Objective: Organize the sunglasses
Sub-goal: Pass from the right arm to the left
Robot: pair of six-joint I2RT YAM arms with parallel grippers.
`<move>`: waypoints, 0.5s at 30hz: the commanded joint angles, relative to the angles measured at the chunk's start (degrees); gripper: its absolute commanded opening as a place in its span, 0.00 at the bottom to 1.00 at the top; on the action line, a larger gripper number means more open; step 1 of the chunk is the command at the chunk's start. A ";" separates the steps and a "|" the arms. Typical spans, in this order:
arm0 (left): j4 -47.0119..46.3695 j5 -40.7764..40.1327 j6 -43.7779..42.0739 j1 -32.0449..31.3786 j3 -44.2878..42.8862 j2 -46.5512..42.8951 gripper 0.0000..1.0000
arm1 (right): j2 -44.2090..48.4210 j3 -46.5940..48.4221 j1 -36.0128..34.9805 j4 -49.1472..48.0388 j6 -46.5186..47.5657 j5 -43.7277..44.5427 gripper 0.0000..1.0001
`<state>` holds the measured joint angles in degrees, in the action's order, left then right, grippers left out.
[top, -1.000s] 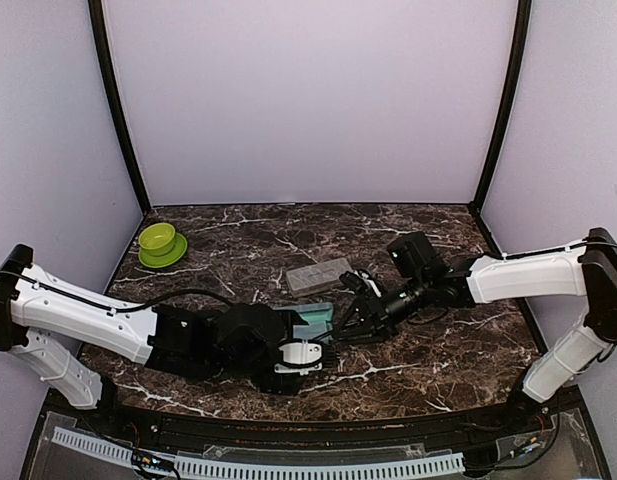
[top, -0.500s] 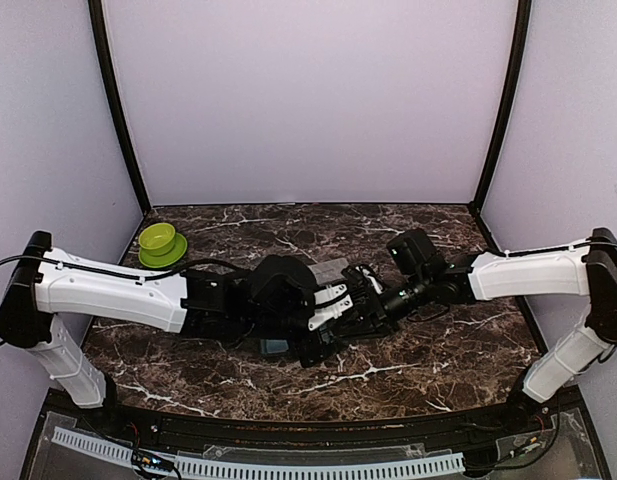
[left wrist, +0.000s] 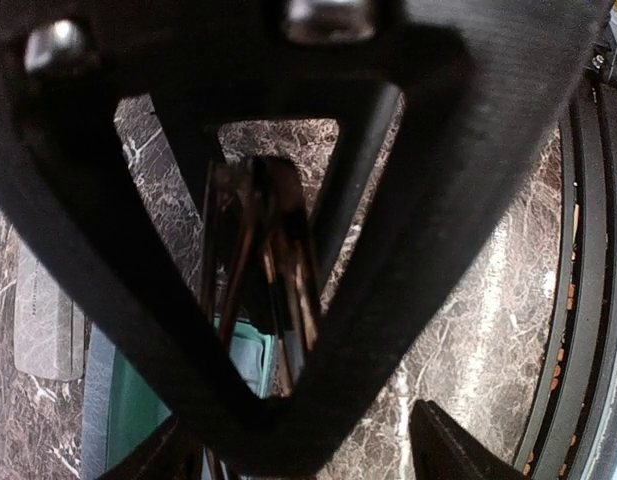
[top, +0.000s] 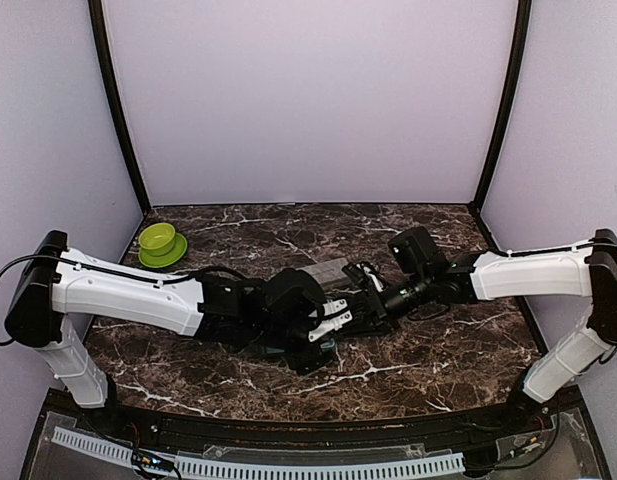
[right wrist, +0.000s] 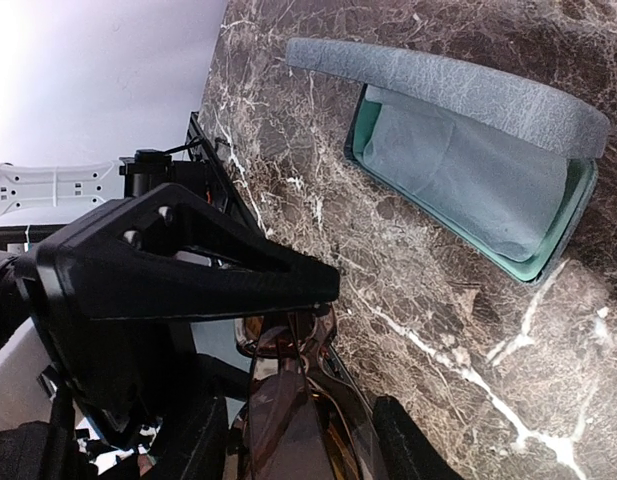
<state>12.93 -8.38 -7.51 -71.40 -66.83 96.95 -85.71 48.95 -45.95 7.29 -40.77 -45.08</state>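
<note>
My right gripper point(right wrist: 303, 450) is shut on the brown sunglasses point(right wrist: 288, 420), folded, with a finger on each side, low over the marble. In the top view it point(top: 366, 300) meets my left gripper point(top: 333, 318) at the table's middle. In the right wrist view, one black left finger point(right wrist: 188, 260) lies across the far end of the sunglasses. My left gripper point(left wrist: 308, 450) has its jaws apart. A black triangular finger of the other gripper fills that view, and the sunglasses point(left wrist: 253, 250) show through it. An open grey case point(right wrist: 438, 85) with a teal lining holds a light blue cloth point(right wrist: 458, 170).
A closed grey case point(top: 323, 272) lies just behind the two grippers. A green bowl on a saucer point(top: 160, 243) stands at the back left. The left forearm covers most of the open case in the top view. Black posts and lilac walls ring the table.
The left arm moved a little to the right, over the open case, to the right gripper. Its jaws have narrowed. The right arm and the sunglasses stayed put.
</note>
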 commanded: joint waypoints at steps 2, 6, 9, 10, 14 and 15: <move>1.12 -2.75 -1.03 -0.15 -1.35 1.05 0.68 | 1.25 -0.30 0.44 -2.32 -0.18 -0.36 0.09; 0.20 -4.15 -1.19 -0.10 -1.46 1.06 0.61 | 1.16 -0.52 0.43 -2.80 -0.54 -0.62 0.09; -0.81 -4.95 -1.49 -0.09 -1.32 0.70 0.57 | 1.16 -0.61 0.43 -2.96 -0.71 -0.77 0.09; -1.09 -5.17 -1.48 -0.14 -1.37 0.66 0.56 | 1.16 -0.67 0.43 -3.05 -0.71 -0.82 0.09; -1.85 -5.76 -1.52 -0.14 -1.59 0.94 0.56 | 1.08 -0.77 0.43 -2.92 -0.63 -0.97 0.09; -1.89 -6.03 -1.61 -0.08 -1.70 1.11 0.56 | 1.04 -0.78 0.48 -2.90 -0.58 -0.97 0.09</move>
<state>12.19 -12.93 -8.60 -71.42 -67.09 98.59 -85.71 48.73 -45.71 6.44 -41.21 -45.17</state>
